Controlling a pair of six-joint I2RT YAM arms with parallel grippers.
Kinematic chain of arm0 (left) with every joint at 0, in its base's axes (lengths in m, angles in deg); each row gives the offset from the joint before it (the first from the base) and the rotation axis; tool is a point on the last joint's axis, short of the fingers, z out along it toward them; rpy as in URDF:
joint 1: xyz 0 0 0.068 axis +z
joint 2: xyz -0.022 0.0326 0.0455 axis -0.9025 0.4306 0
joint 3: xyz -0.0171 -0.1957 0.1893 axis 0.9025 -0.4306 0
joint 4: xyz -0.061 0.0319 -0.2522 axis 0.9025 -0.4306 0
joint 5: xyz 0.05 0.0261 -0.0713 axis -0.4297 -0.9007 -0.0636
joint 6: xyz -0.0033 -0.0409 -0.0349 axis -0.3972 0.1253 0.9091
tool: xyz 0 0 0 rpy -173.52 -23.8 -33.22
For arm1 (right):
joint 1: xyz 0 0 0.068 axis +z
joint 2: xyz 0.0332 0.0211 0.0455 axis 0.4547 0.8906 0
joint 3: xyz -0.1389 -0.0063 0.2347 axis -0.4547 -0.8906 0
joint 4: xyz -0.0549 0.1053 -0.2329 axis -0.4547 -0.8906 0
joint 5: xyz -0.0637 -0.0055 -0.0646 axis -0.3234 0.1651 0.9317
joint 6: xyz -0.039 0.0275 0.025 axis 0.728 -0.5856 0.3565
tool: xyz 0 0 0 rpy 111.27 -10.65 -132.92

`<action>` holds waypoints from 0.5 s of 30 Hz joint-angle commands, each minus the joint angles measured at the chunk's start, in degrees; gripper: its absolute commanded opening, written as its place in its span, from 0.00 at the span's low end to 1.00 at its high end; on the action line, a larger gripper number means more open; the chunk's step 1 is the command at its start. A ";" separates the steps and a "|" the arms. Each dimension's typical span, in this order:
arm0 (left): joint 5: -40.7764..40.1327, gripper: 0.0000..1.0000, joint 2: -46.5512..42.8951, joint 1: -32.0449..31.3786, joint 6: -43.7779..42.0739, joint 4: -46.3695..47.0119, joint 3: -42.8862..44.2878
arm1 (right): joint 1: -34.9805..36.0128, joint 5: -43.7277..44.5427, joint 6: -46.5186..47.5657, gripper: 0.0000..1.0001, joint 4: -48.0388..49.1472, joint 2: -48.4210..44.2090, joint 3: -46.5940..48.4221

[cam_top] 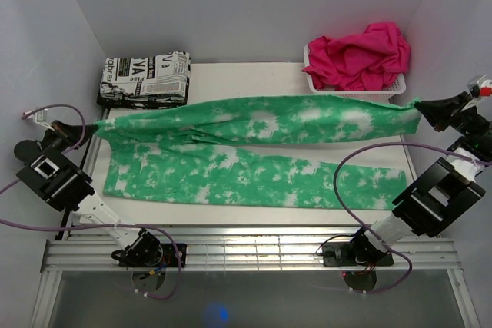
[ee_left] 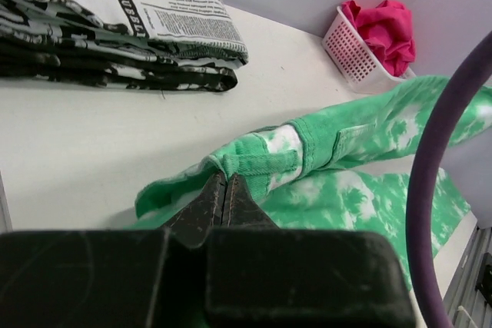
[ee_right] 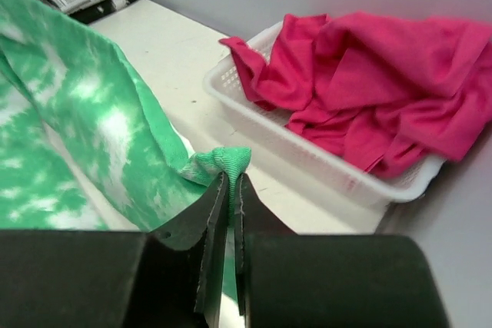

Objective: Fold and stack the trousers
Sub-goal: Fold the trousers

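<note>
left gripper [cam_top: 94,130] pinching trousers [cam_top: 254,124] waistband, cloth runs to its 3 o'clock | right gripper [cam_top: 420,104] pinching leg hem, cloth at its 9 o'clock

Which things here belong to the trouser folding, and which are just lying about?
In the job: trousers; left pincer and right pincer, each shut on one end of them.
Lying about: folded newsprint cloth, back left; pink cloth in white basket, back right.
</note>
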 commanded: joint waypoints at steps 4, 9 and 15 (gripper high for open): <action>18.64 0.00 -10.80 7.33 -6.07 23.01 -9.07 | -8.05 -10.83 -34.12 0.08 50.26 3.99 -10.07; 18.73 0.00 -12.29 11.12 -6.52 23.18 -12.06 | -12.10 -10.92 -33.59 0.08 50.26 6.02 -11.05; 18.73 0.35 -15.19 14.72 -8.00 23.10 -14.78 | -15.44 -11.00 -35.96 0.46 50.26 3.31 -13.59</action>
